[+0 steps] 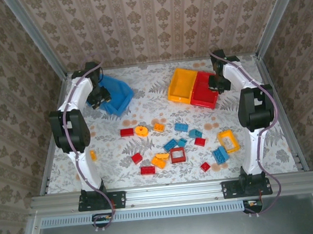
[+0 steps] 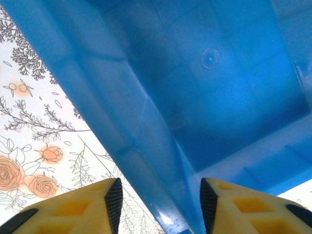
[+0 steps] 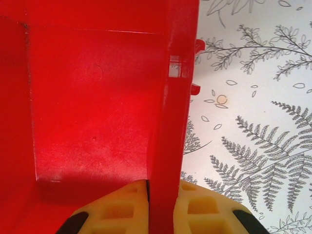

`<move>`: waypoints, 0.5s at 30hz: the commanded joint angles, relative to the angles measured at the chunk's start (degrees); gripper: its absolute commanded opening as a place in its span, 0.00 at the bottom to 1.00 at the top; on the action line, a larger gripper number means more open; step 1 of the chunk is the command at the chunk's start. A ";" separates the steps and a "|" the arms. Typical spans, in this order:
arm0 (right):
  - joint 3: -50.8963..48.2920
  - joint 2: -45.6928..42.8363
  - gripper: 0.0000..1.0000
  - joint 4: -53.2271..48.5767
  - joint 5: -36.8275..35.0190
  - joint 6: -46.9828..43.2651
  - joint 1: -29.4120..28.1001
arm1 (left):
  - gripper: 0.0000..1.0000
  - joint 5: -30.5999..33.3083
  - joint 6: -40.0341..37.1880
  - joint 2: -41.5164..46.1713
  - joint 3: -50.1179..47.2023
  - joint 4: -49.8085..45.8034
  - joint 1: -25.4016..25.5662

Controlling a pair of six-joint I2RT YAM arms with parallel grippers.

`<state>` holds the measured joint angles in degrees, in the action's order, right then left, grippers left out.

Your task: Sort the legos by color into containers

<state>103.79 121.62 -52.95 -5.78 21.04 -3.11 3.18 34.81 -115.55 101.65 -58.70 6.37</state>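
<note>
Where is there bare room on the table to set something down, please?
The back strip between the blue bin and the yellow-orange bin is bare. The middle, in front of the red bin, is crowded with legos.

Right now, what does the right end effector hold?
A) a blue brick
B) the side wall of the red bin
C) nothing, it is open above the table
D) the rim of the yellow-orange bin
B: in the right wrist view, the right end effector is closed tight on both sides of the upright side wall of the red bin.
</note>
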 commanded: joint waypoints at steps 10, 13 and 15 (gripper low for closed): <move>0.37 -1.91 0.10 -2.36 -2.52 -3.17 -2.23 | 0.21 -2.69 -8.67 -0.60 0.05 1.08 2.10; -0.73 -3.20 0.10 -1.83 -2.83 -3.46 -2.25 | 0.15 -2.95 -13.13 -1.57 1.97 0.20 3.87; -2.01 -3.91 0.10 -1.42 -2.51 -3.55 -2.33 | 0.12 -2.50 -15.22 -2.57 3.57 -0.84 5.05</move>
<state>103.28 121.05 -52.86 -5.78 19.62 -5.10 1.83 26.15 -116.29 101.93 -57.93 9.47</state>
